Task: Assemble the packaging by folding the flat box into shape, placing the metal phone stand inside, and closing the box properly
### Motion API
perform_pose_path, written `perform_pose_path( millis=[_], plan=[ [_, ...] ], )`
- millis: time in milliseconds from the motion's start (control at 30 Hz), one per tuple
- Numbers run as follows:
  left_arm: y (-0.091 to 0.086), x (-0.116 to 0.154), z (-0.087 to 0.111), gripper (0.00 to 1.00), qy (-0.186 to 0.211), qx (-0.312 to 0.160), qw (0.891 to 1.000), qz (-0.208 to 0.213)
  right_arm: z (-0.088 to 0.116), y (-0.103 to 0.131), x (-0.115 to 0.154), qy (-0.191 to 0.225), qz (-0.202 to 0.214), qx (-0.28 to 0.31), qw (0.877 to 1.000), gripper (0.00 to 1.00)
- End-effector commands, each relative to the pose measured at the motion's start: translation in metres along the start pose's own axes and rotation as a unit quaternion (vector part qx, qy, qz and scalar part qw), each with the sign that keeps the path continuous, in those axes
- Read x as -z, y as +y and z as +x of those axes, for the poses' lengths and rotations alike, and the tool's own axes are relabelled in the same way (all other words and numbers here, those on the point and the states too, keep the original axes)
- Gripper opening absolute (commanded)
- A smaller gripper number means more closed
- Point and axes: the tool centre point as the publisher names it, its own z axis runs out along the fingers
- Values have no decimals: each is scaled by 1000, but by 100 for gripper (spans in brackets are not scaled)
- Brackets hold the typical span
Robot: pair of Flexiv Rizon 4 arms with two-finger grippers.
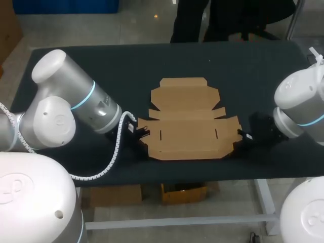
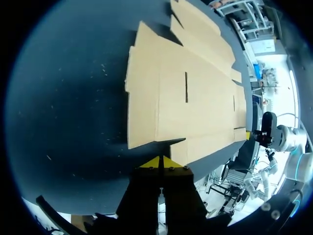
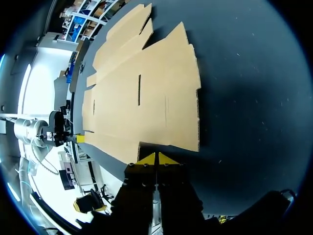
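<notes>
Low, left pincer (image 1: pixel 143 132) and right pincer (image 1: pixel 240 135), tips together, flanking flat box (image 1: pixel 187 132).

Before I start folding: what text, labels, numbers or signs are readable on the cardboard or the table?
None can be read.
The flat box is plain brown cardboard in all three views, showing only creases, slots and cut flaps, with no print or sticker.
The table has a dark surface with no visible markings.

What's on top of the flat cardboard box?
Nothing lies on the flat cardboard box; only its own flaps, creases and two slits show. It lies flat on the dark table, so the patch of table beneath it is covered.
</notes>
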Motion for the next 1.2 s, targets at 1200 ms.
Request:
perform_pose_path(
  millis=[1200],
  plan=[
    [3,-7,28,0,-29,-30,999,3,16,-3,7,-26,-15,2,1000,0]
  ],
)
